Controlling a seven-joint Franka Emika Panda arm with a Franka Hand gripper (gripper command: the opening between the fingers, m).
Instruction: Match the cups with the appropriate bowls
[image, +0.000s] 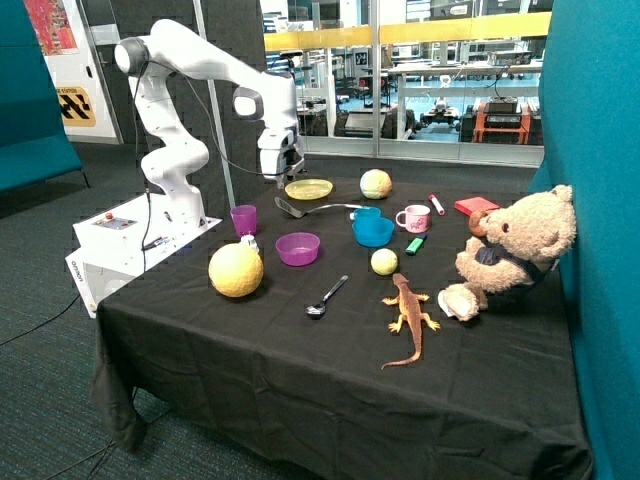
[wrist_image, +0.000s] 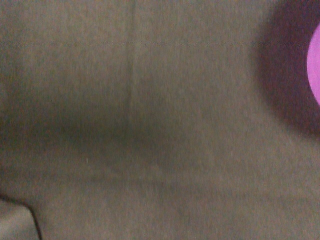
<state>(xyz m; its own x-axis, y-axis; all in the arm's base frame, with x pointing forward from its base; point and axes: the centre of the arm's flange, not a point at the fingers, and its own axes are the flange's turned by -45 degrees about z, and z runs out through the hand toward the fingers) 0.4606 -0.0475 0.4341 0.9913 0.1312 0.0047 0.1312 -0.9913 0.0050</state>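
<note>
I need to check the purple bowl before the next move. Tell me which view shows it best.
The outside view: the purple bowl shows whole, empty, on the black cloth between the yellow ball and the blue bowl. The wrist view catches only a blurred purple sliver at its edge, not clearly identifiable. The gripper hangs above the table.

The room is bright and the light falls evenly from above. The yellow ball (image: 236, 270) and the bear (image: 515, 250) look well lit, and things on the black cloth (image: 300, 360) throw only small, soft shadows. The windows behind shine with pale glare. My wrist view is dim and blurry. The cloth (wrist_image: 150, 125) there looks brown and smeared. A fuzzy pink-purple edge (wrist_image: 315, 65) glows, with a dark shadow around it.
</note>
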